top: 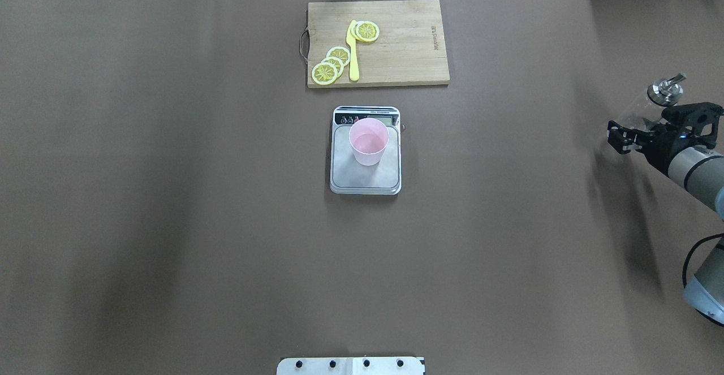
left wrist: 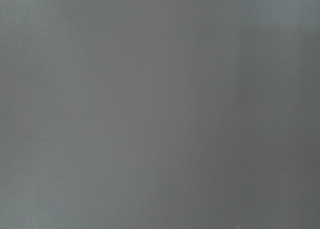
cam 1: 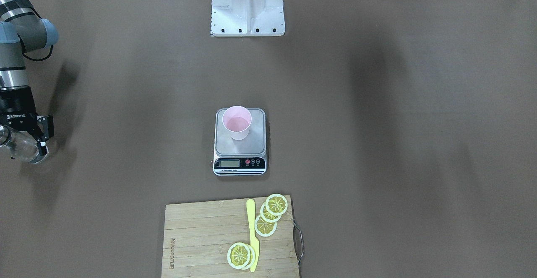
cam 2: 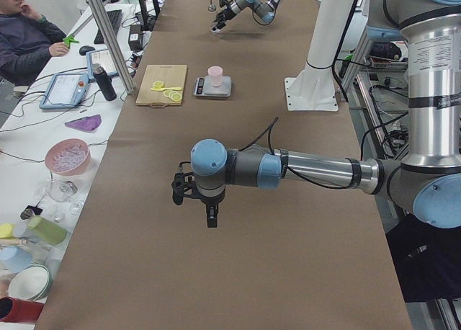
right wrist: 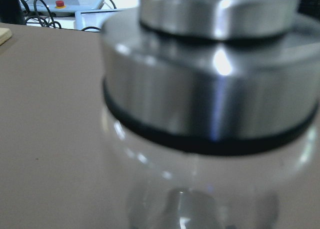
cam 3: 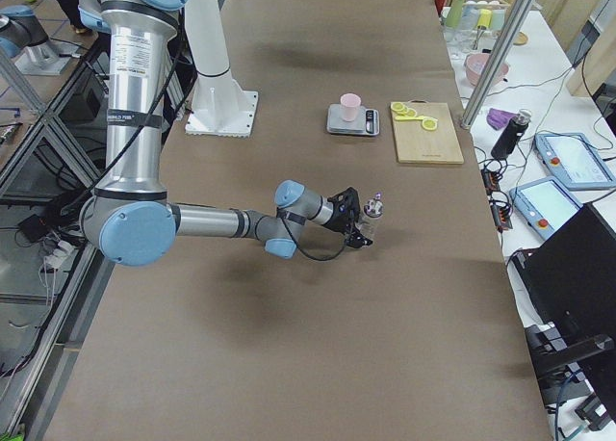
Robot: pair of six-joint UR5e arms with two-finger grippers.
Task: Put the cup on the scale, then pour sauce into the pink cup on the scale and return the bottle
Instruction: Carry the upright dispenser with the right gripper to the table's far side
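The pale pink cup [cam 1: 237, 123] stands upright on the scale [cam 1: 256, 140] at the table's middle, with a little clear liquid in it; both also show in the overhead view, cup [top: 369, 140] on scale [top: 362, 178]. My right gripper [top: 650, 125] is shut on the clear bottle [top: 660, 94], far out to the right of the scale, spout up. In the front view the gripper [cam 1: 26, 146] and bottle [cam 1: 19, 149] sit at the left edge. The metal collar [right wrist: 210, 104] fills the right wrist view. My left gripper [cam 2: 209, 213] shows only in the left side view; I cannot tell its state.
A wooden cutting board [top: 407, 47] with lemon slices [top: 331, 64] and a yellow knife [top: 353, 52] lies just beyond the scale. The robot's white base [cam 1: 247, 14] stands on the near side. The left wrist view shows only plain grey surface.
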